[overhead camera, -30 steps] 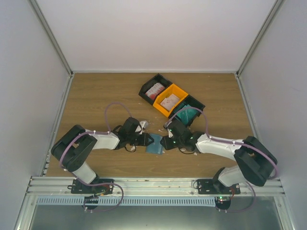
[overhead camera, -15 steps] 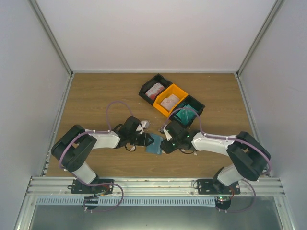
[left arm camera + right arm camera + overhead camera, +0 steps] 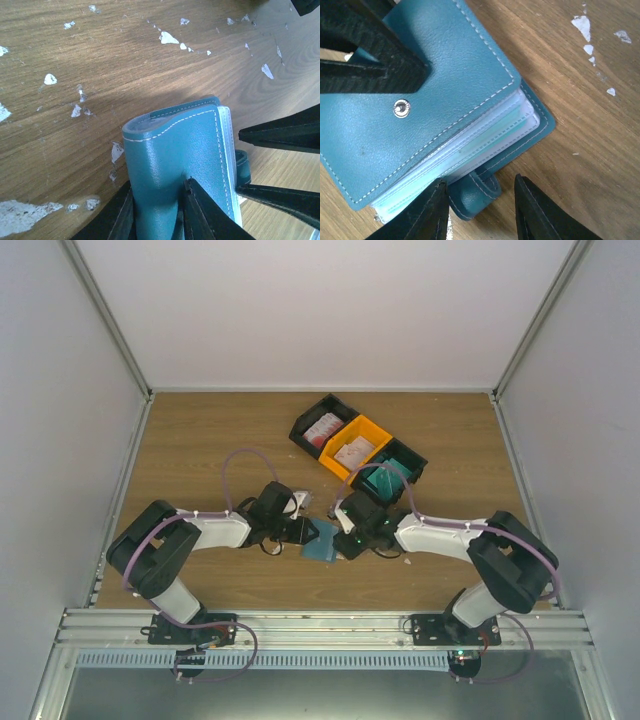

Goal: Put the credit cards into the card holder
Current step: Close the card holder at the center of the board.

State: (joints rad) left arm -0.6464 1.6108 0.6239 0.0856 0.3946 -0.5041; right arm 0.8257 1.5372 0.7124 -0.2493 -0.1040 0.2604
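Note:
The teal card holder [image 3: 323, 540] lies on the wooden table between my two grippers, nearly closed, with clear sleeves showing at its edge [image 3: 490, 132]. My left gripper [image 3: 157, 184] is closing on the holder's folded spine side [image 3: 175, 145]. My right gripper [image 3: 479, 181] is open, its fingers on either side of the holder's closing strap [image 3: 475, 192]. A teal card edge shows inside the sleeves. More credit cards lie in the bins: red-and-white ones [image 3: 323, 428], whitish ones [image 3: 352, 452] and teal ones [image 3: 385, 481].
Three bins stand in a row at the back middle: black [image 3: 303, 423], orange [image 3: 377, 432] and black [image 3: 413, 459]. White scraps [image 3: 168, 37] dot the table [image 3: 200, 440]. Grey walls close in the table on three sides.
My right gripper has turned and come down at the card holder's strap side. The left gripper has stayed in place.

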